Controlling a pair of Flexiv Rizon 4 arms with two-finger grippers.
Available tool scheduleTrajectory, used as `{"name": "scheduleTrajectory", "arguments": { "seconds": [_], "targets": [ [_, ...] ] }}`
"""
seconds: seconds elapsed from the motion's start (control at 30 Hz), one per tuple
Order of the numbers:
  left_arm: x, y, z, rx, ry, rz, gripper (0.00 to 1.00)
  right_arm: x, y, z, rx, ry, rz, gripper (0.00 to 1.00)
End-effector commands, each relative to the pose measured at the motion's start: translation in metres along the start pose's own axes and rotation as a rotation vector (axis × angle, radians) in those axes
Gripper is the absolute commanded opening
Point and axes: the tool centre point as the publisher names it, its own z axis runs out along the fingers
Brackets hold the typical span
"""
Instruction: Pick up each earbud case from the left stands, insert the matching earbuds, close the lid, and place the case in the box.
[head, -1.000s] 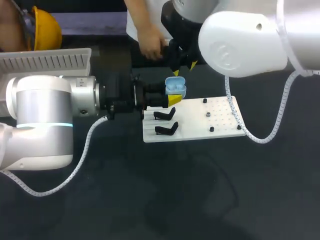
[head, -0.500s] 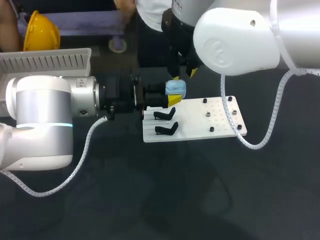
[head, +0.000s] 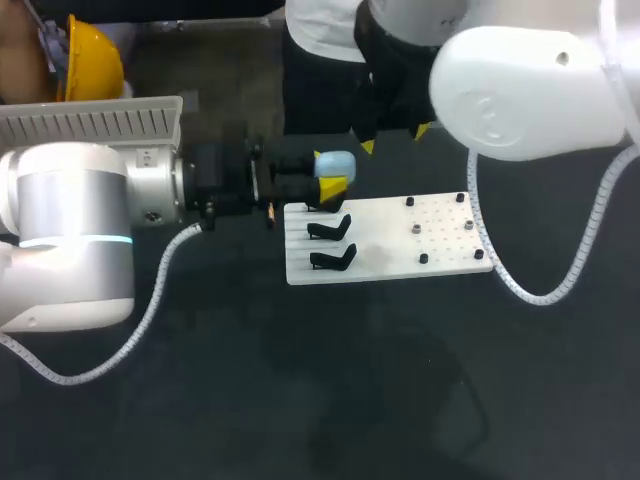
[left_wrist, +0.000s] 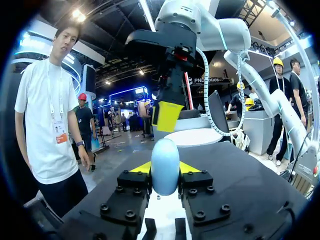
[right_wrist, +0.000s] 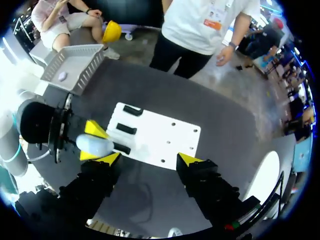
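Pale blue earbud case (left_wrist: 165, 166), lid down, one smooth rounded oval. Long axis laid along the left fingers, rounded end pointing out past their tips, away from the left wrist and toward the middle of the table. Carried in the air, clear of the surface, just by the corner of the white board (head: 400, 240) at its stand end.

Pinched from two sides by the left gripper (head: 334, 175): one yellow-tipped finger on each flank, closed down to the case's width, black finger blocks level with its rear part. Much of the case showing above and ahead of the fingers in the left wrist view, back end tucked down between them.

Right gripper (head: 395, 138) higher up and farther back over the table, fingers spread wide, holding nothing. From the right wrist view, the case well below it, nearer one yellow tip than the other, touching neither.

On the board, three black stands (head: 330, 228) in sight from the head view, one partly hidden under the left fingers, side by side at the end nearest the left arm. A few small dark pegs (head: 415, 229) dotted over the holed other half. Board flat on the dark table (head: 300, 400). Grey slatted box (head: 90, 120) at the far left, behind the left arm, with one small pale item (right_wrist: 62, 76) inside, too small to tell what.
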Motion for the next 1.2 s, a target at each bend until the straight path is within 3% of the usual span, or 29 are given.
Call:
{"name": "scheduleTrajectory", "arguments": {
  "seconds": [0.03, 0.23, 0.5, 0.7, 0.97, 1.2],
  "targets": [
    [-0.011, 0.011, -0.043, -0.095, 0.017, 0.026, 0.00, 0.022, -0.006, -0.005, -0.005, -0.071, 0.007, 1.00],
    [-0.004, 0.054, -0.118, -0.239, 0.025, 0.083, 0.00, 0.039, -0.005, 0.001, -0.006, -0.040, 0.017, 1.00],
    [0.027, 0.094, -0.195, -0.373, 0.051, 0.070, 0.00, 0.061, -0.001, 0.015, -0.018, 0.007, 0.026, 1.00],
    [0.053, 0.114, -0.226, -0.452, 0.080, 0.060, 0.00, 0.066, 0.004, 0.025, -0.037, 0.034, 0.035, 1.00],
    [0.090, 0.139, -0.248, -0.508, 0.179, 0.014, 0.00, 0.065, 0.014, 0.033, -0.061, 0.064, 0.026, 1.00],
    [0.120, 0.164, -0.262, -0.561, 0.207, -0.043, 0.00, 0.066, 0.023, 0.040, -0.085, 0.095, 0.021, 1.00]
  ]
}}
